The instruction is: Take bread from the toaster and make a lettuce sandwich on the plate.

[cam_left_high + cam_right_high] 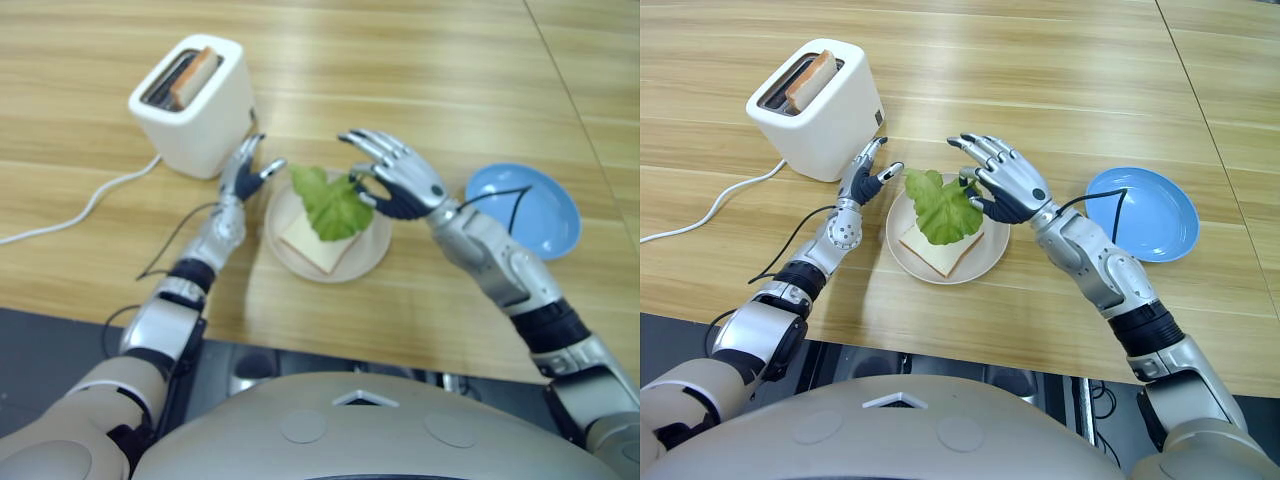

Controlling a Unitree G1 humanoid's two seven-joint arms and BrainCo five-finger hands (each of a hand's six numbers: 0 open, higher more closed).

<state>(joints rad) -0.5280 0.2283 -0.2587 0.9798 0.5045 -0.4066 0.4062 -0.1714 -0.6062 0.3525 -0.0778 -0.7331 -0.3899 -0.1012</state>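
Observation:
A white toaster [195, 110] stands at the far left with one bread slice [196, 74] upright in its slot. On the beige plate [372, 258] lies another bread slice [322, 248], and a green lettuce leaf [330, 202] is held above it, hanging over the plate's far rim. My right hand [398, 176] hovers just right of the leaf, fingers spread, thumb tip at the leaf's edge, the leaf pinched between thumb and index finger. My left hand [244, 172] is open between the toaster and the plate's left rim, holding nothing.
An empty blue plate [545, 215] sits to the right of my right forearm. The toaster's white cord [80, 212] runs off to the left across the wooden table [420, 70]. The table's near edge lies well behind my wrists.

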